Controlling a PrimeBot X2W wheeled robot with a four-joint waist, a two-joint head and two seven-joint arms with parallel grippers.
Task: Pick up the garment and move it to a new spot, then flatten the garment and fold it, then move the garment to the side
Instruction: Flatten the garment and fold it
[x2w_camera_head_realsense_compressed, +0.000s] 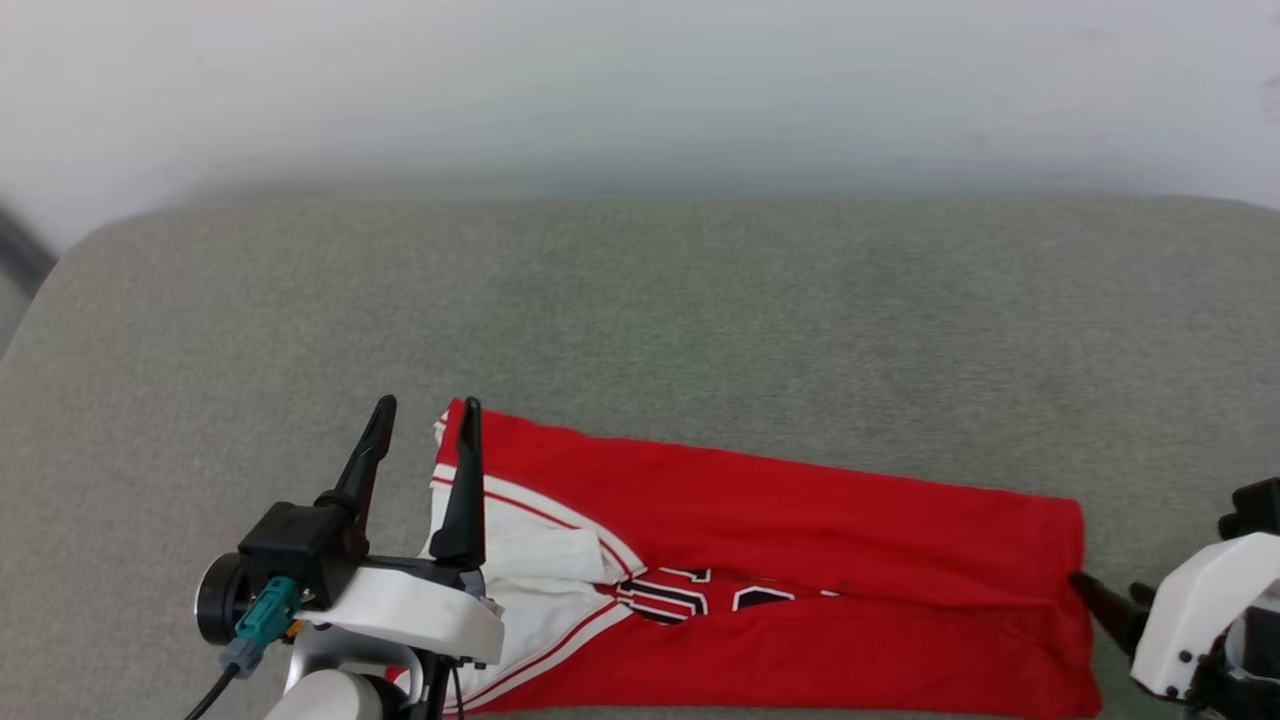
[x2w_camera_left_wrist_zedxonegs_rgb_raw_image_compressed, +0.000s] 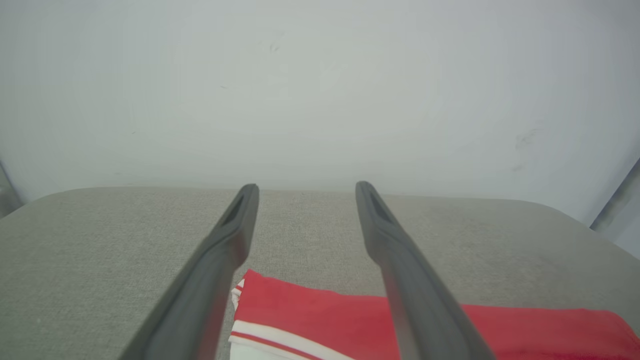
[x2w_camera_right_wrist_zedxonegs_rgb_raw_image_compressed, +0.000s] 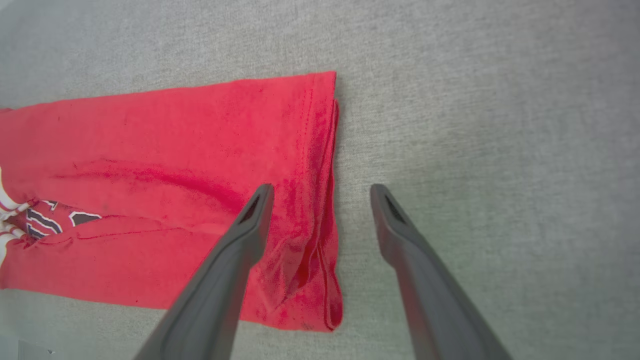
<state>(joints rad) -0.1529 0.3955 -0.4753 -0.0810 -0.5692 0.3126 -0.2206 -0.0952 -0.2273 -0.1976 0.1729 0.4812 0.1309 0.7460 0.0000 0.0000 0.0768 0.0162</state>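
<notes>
Soft, bright red garment (x2w_camera_head_realsense_compressed: 800, 520) lies folded into a strip on grey padding (x2w_camera_head_realsense_compressed: 640, 320). Left gripper (x2w_camera_head_realsense_compressed: 425, 405), fingers apart, hovers at its collar end; right gripper (x2w_camera_right_wrist_zedxonegs_rgb_raw_image_compressed: 322, 187), also apart, straddles its hem: both likely holds.

L arm (x2w_camera_head_realsense_compressed: 410, 610), R arm (x2w_camera_head_realsense_compressed: 1205, 610): jaws apart, empty, R lower.

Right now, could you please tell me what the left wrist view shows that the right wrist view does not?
Left wrist view: a pale wall beyond the grey surface, and the white-trimmed end of the garment. Right wrist view: its red hem and black lettering, with the right gripper open astride the hem. Shared: red cloth flat on grey.
</notes>
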